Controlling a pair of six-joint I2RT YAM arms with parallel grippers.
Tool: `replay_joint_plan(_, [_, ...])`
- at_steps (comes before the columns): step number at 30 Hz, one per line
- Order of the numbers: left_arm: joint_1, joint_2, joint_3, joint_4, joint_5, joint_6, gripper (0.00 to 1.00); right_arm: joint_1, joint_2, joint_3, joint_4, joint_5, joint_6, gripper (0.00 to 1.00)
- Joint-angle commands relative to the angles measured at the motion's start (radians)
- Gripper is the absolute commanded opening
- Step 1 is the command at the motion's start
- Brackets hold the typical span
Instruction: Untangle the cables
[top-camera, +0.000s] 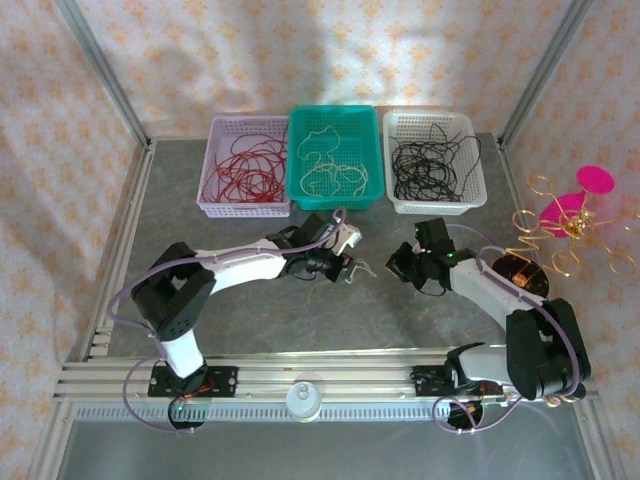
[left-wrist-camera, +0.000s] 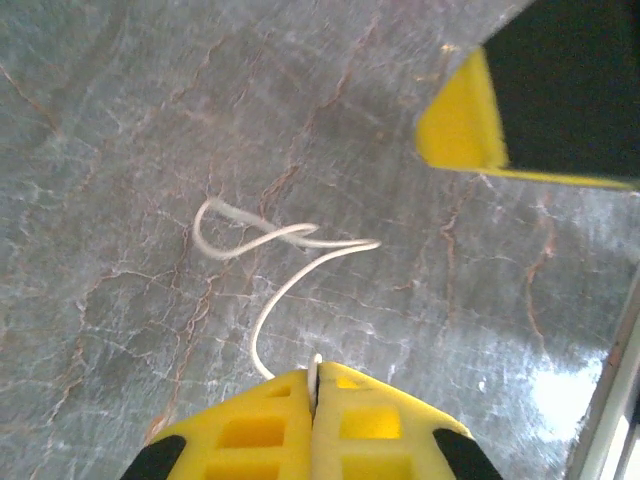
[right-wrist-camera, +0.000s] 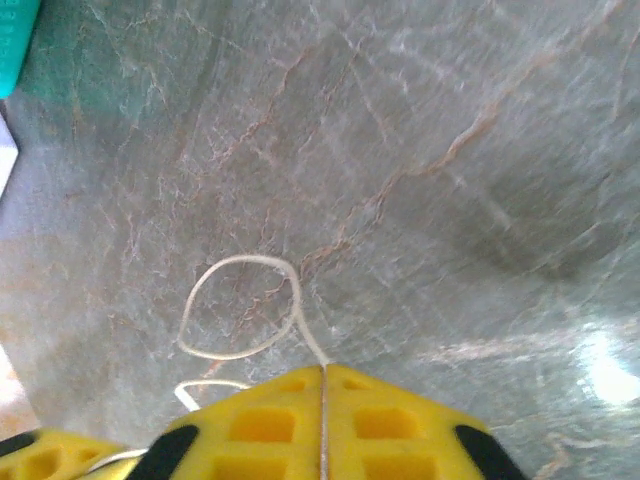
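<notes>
Left gripper (left-wrist-camera: 316, 372): ribbed yellow jaws pinched flat together on a thin white cable (right-wrist-camera: 250, 258) that curls in loose loops over the grey, veined worktop (top-camera: 300, 320). Right gripper (right-wrist-camera: 324, 370) jaws hold nothing, mid-worktop. At the far edge, perforated plastic baskets (top-camera: 335, 112) hold coiled cables (top-camera: 430, 165).

Smooth white cable (left-wrist-camera: 300, 276) on a glossy, marble-veined grey table (left-wrist-camera: 120, 120); the baskets (top-camera: 335, 201) are perforated plastic.
</notes>
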Motion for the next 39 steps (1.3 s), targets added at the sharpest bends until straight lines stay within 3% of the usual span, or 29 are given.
replay_joint_plan(1, [-0.006, -0.068, 0.047, -0.119, -0.040, 0.092, 0.00, -0.041, -0.037, 0.082, -0.014, -0.052, -0.167, 0.20])
replay_joint_plan(5, [-0.005, -0.128, 0.120, -0.200, -0.072, 0.161, 0.00, -0.048, -0.072, 0.139, 0.055, -0.195, -0.307, 0.43])
replay_joint_plan(7, [-0.006, -0.148, 0.162, -0.227, -0.084, 0.188, 0.00, -0.047, -0.074, 0.139, 0.102, -0.249, -0.327, 0.49])
replay_joint_plan(10, [-0.005, -0.177, 0.222, -0.255, -0.098, 0.214, 0.00, -0.044, -0.061, 0.122, 0.181, -0.319, -0.305, 0.52])
replay_joint_plan(18, [-0.006, -0.260, 0.311, -0.243, -0.094, 0.250, 0.00, -0.038, -0.017, 0.117, 0.320, -0.343, -0.195, 0.52])
replay_joint_plan(21, [-0.004, -0.272, 0.342, -0.241, -0.098, 0.264, 0.00, -0.024, 0.021, 0.116, 0.379, -0.355, -0.113, 0.49])
replay_joint_plan(28, [0.001, -0.295, 0.380, -0.221, -0.118, 0.278, 0.00, 0.050, 0.069, 0.132, 0.423, -0.357, -0.096, 0.42])
replay_joint_plan(35, [0.008, -0.324, 0.385, -0.185, -0.169, 0.272, 0.00, 0.062, 0.081, 0.124, 0.390, -0.288, -0.104, 0.10])
replay_joint_plan(39, [0.024, -0.350, 0.405, -0.165, -0.212, 0.259, 0.00, 0.061, 0.085, 0.101, 0.360, -0.229, -0.126, 0.03])
